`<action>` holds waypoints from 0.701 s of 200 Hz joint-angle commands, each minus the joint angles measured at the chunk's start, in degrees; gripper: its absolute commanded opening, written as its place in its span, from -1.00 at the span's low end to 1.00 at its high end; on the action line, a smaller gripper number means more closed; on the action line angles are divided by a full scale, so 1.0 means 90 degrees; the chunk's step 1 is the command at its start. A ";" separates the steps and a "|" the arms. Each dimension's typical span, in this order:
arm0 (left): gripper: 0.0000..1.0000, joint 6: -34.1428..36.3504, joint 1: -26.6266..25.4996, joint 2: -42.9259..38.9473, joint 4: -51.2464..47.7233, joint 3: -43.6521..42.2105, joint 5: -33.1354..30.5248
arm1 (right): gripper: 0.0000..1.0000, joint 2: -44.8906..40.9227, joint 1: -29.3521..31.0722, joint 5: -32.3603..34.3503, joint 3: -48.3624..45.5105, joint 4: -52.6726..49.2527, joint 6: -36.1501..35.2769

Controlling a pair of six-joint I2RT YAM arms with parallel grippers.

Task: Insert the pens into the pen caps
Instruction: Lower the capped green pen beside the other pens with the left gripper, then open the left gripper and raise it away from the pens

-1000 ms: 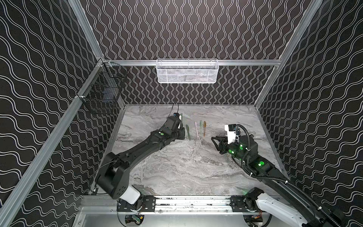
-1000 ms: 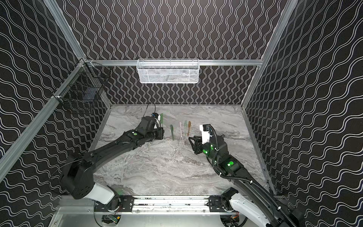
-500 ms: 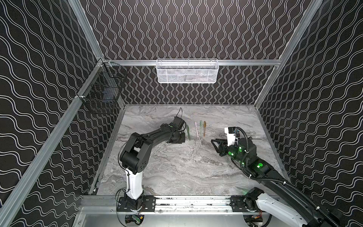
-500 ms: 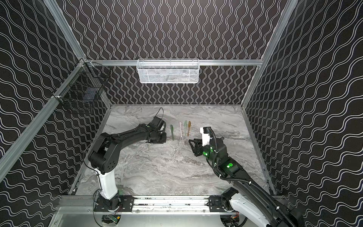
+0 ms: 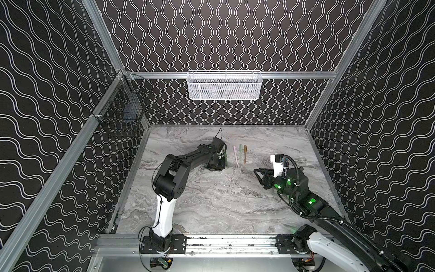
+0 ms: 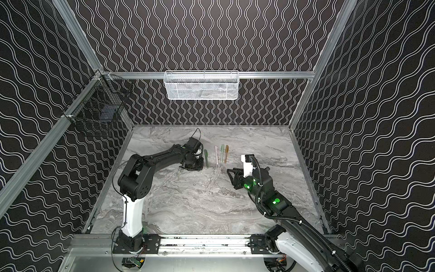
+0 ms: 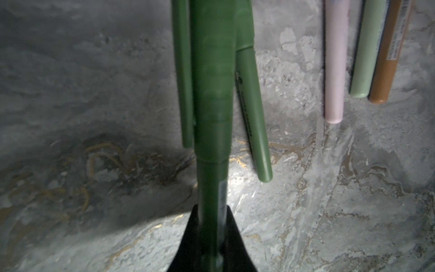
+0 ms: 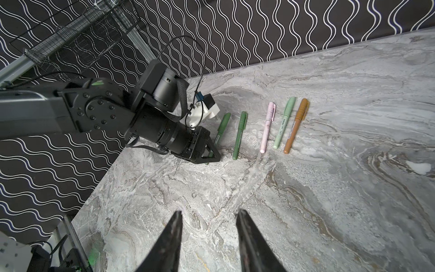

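At nine o'clock of the pens (image 8: 267, 128), my left pincer (image 8: 210, 155) is clamping a green pen (image 7: 213, 94), aiming parallel; right pincer (image 8: 208, 223) is hanging half-open, empty.

Five pens (image 6: 222, 153) side by side on table (image 6: 188, 200), mid-rear, lying front to back, caps (image 8: 303, 109) on far ends. Leftmost pen (image 8: 221, 131): near end between left gripper (image 8: 211, 155) fingers. Second pen (image 8: 239, 136) just right of it. Gap, then third pen (image 8: 267, 127), fourth pen (image 8: 283, 124), fifth pen (image 8: 295, 126) close together. Right gripper (image 8: 208, 216) right of row, nearer front, apart from pens. Mesh basket (image 6: 201, 86) on rear rail; wire basket (image 6: 98, 110) on left rail, rear-left corner.
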 commanded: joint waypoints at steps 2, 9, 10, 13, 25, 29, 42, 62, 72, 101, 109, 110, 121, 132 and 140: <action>-0.88 0.0054 0.0005 0.0145 -0.0090 0.0222 0.0257 | -0.18 -0.0074 -0.0001 -0.0080 -0.0021 0.0165 0.0137; -0.88 0.0035 0.0003 0.0188 -0.0104 0.0249 0.0282 | -0.18 -0.0112 -0.0001 -0.0081 -0.0035 0.0152 0.0147; -0.88 0.0029 0.0000 0.0195 -0.0100 0.0255 0.0283 | -0.18 -0.0119 -0.0001 -0.0080 -0.0033 0.0154 0.0147; -0.87 0.0024 0.0001 0.0201 -0.0100 0.0260 0.0294 | -0.18 -0.0125 -0.0001 -0.0078 -0.0039 0.0147 0.0147; -0.81 -0.0004 0.0018 0.0240 -0.0141 0.0300 0.0332 | -0.17 -0.0194 -0.0001 -0.0046 -0.0061 0.0120 0.0156; -0.81 -0.0023 0.0022 0.0257 -0.0150 0.0314 0.0341 | -0.17 -0.0224 0.0008 -0.0044 -0.0070 0.0125 0.0161; -0.80 -0.0094 0.0056 0.0246 -0.0132 0.0292 0.0317 | -0.17 -0.0269 -0.0001 -0.0022 -0.0100 0.0112 0.0176; -0.79 -0.0270 0.0129 0.0212 -0.0021 0.0178 0.0468 | -0.17 -0.0308 0.0003 -0.0034 -0.0101 0.0078 0.0176; -0.77 -0.0417 0.0172 0.0193 0.0066 0.0080 0.0573 | -0.17 -0.0316 0.0000 -0.0040 -0.0091 0.0058 0.0169; -0.68 -0.0746 0.0270 0.0089 0.0262 -0.0096 0.0814 | -0.16 -0.0369 -0.0001 -0.0041 -0.0081 0.0056 0.0176; -0.65 -0.0752 0.0264 0.0114 0.0179 -0.0037 0.0787 | -0.16 -0.0383 0.0001 -0.0042 -0.0086 0.0053 0.0174; -0.65 -0.0750 0.0263 0.0114 0.0174 -0.0024 0.0775 | -0.16 -0.0381 0.0000 -0.0041 -0.0088 0.0051 0.0175; -0.62 -0.0737 0.0263 0.0114 0.0053 0.0035 0.0722 | -0.16 -0.0389 -0.0002 -0.0055 -0.0067 0.0040 0.0169; -0.61 -0.0732 0.0273 0.0095 0.0011 0.0065 0.0755 | -0.16 -0.0394 -0.0001 -0.0076 -0.0061 0.0029 0.0164; -0.59 -0.0714 0.0278 0.0084 -0.0044 0.0081 0.0739 | -0.16 -0.0409 0.0000 -0.0062 -0.0065 0.0038 0.0170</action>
